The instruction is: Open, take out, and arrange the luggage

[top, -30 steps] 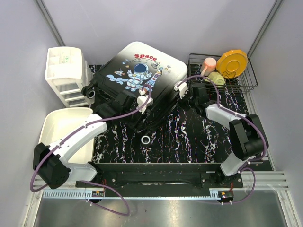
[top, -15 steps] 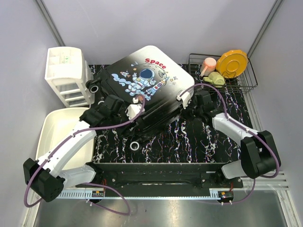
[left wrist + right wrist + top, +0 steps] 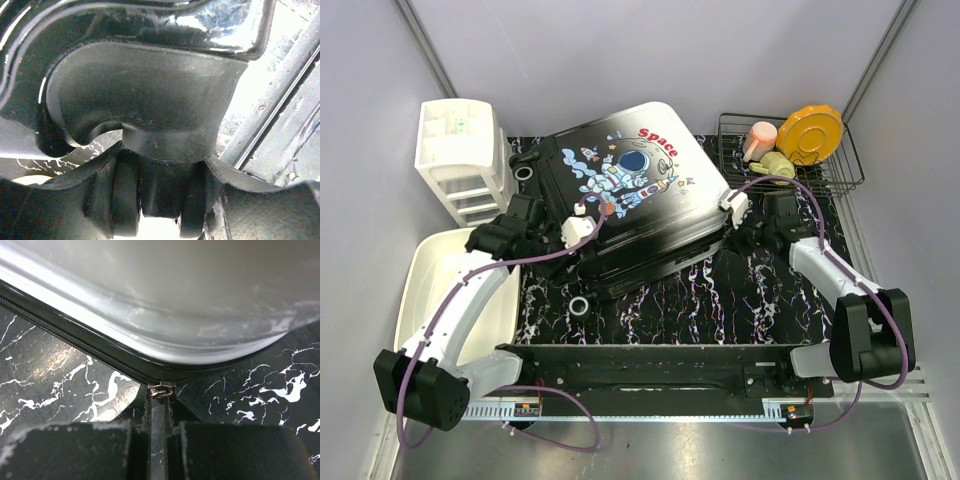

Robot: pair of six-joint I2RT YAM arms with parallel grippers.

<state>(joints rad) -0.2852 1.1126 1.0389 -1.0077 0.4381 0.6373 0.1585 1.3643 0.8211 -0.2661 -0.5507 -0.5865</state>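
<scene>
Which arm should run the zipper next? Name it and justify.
Right. The right gripper pinches the zipper pull at the luggage seam; the left gripper only clamps a wheel.

Drawer unit [image 3: 460,160] just beside luggage [image 3: 620,195]

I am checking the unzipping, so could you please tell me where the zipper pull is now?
In the right wrist view, the zipper pull sits at a rounded corner of the suitcase, pinched by the right gripper, over the marbled mat.
</scene>
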